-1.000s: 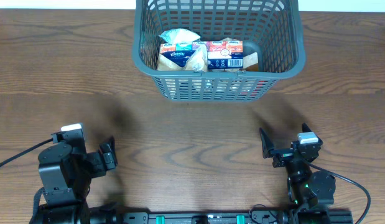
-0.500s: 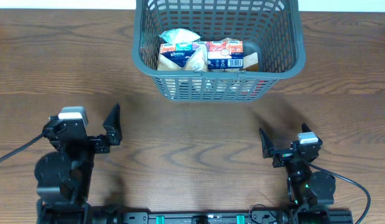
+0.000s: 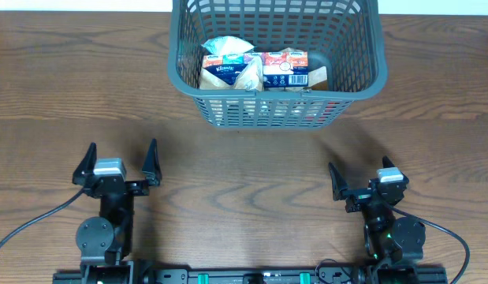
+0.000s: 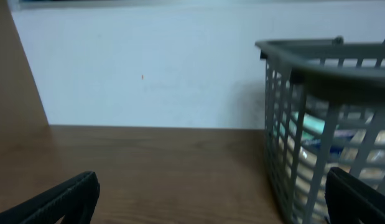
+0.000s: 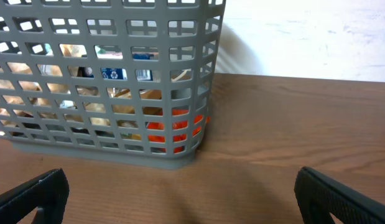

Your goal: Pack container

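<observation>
The container (image 3: 267,110) stands upright at the far edge of the worktop (image 3: 244,158), about in the middle of its width. Its far side is cut off by the top of the overhead view. Inside it lie several packets close together: a tissue packet (image 3: 226,72) on the left, touching a white and red packet (image 3: 284,69) on its right. In the right wrist view something orange-red (image 5: 173,134) shows through the lattice low at the near wall. The left gripper (image 3: 121,151) is close to the near edge, toward the left corner, with its two fingers spread wide and nothing between them. The right gripper (image 5: 181,177) is close to the near edge, toward the right corner, also spread wide and holding nothing. Both are well apart from the container
</observation>
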Tool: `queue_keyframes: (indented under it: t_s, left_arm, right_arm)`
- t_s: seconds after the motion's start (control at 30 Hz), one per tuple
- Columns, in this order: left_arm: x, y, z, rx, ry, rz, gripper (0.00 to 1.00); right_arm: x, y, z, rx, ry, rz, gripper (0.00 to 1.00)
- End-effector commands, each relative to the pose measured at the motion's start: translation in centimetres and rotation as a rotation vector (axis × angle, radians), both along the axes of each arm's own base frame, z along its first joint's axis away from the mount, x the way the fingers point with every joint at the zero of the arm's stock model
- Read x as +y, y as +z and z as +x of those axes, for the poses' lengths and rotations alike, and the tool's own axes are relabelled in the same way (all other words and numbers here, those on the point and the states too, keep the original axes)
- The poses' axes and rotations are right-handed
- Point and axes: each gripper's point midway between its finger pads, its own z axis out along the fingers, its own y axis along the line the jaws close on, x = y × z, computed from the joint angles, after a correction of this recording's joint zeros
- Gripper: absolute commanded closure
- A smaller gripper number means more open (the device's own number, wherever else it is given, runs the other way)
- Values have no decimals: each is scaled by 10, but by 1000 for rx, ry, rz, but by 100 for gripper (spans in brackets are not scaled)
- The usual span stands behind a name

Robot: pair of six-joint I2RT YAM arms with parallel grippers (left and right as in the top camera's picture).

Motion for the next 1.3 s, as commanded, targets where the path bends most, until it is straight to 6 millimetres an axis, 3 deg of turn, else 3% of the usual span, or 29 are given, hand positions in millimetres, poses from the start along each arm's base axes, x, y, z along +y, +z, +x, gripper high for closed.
queue_keyframes:
  t_s: [0.0,0.7,1.0,1.27]
  left_arm:
    - [2,-9,-1,-3,12,19,1]
    - [-4,-64,-6,99,-23,2,1]
    - [-16,-96,-12,232,-87,-35,1]
    - [-15,-96,-11,232,-81,-35,1]
  right_arm:
    - [-1,-1,0,-2,-1,-15,1]
    - [-1,-1,0,-2,-1,-15,1]
    - [-1,-1,0,-2,-1,-15,1]
    - [-1,-1,0,-2,-1,-15,1]
